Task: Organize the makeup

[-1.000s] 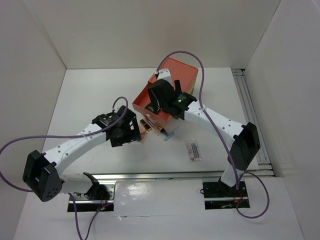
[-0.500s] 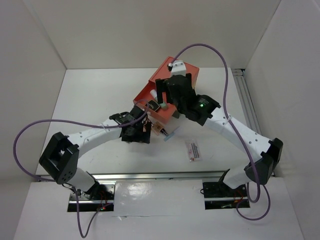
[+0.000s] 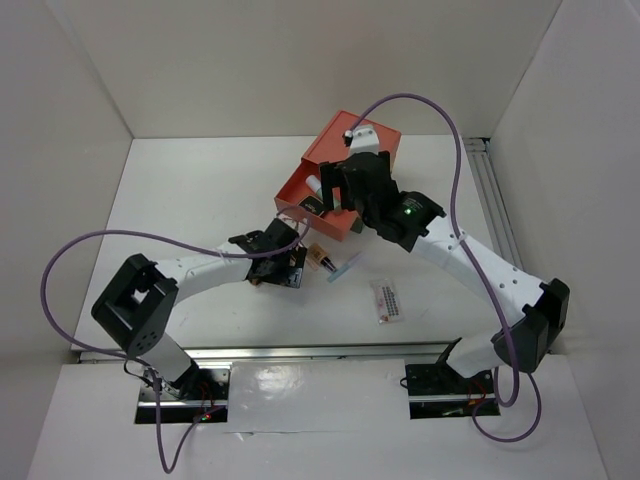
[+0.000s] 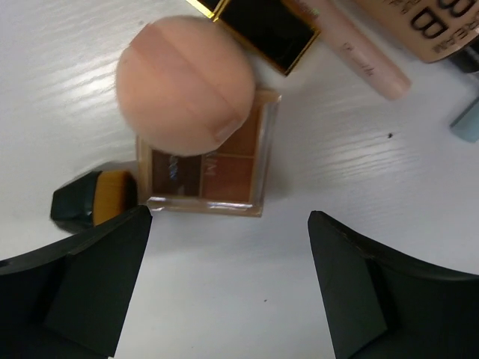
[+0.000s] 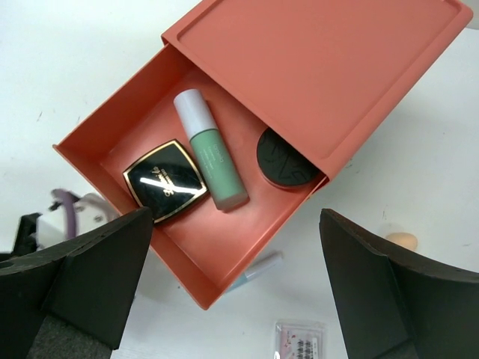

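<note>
Coral drawer box (image 5: 352, 82) sits pulled open under the right gripper (image 5: 236, 224), its jaws wide apart and empty; a black square compact (image 5: 165, 191), white-green tube (image 5: 212, 161) and round dark compact (image 5: 287, 157) lie inside. Near the box, the left gripper (image 4: 228, 254), jaws also apart, hovers over a peach sponge (image 4: 185, 86) resting partly on a brown palette (image 4: 213, 176).

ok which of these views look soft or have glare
Left wrist view: the round peach sponge is blurred, the clear brown palette sharper. Right wrist view: crisp, a faint sheen on the glossy black square compact. Top external view: even light, reflections on the glossy white panel by the bases.
</note>
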Tool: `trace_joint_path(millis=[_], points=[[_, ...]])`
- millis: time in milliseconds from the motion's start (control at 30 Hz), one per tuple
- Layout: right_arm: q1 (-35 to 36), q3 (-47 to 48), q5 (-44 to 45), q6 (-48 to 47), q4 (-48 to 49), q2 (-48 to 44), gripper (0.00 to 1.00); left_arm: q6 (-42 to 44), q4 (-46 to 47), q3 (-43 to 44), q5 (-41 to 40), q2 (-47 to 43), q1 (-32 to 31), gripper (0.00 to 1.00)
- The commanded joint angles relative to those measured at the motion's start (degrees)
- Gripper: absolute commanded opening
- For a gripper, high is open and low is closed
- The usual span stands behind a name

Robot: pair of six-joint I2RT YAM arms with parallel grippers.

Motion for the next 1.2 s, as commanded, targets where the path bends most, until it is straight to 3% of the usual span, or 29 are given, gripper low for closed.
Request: trace_joint_path(millis=[0, 167, 467, 733, 967, 1167], points=[[-1.2, -0.4, -0.6, -0.4, 2.2, -2.6, 0.99, -1.8, 6.5, -3.6, -3.4, -5.5, -0.1, 1.00], [-1.2, -0.4, -1.7, -0.4, 2.2, -2.6, 0.99, 0.2, 13.1, -8.1, -4.4, -9.8, -0.1, 1.00], [-1.7, -0.9, -1.7, -0.4, 2.8, -3.7, 0.99, 2.0, 13.1, -4.0, -4.7, -0.4, -0.1, 1.00], [-1.7, -2.1, -1.7, -0.4, 3.4, -4.8, 0.99, 3.4, 16.3, -6.3, -5.2, -0.4, 0.4, 1.00], [-1.7, -2.6, -1.7, -0.4, 3.4, -5.3, 0.99, 3.3, 11.9, -3.9, -9.0, 3.9, 0.4, 1.00], [-2.2, -2.6, -1.7, -0.4, 4.0, -5.8, 0.99, 2.8, 11.9, -3.9, -7.3, 3.9, 1.0, 1.00]])
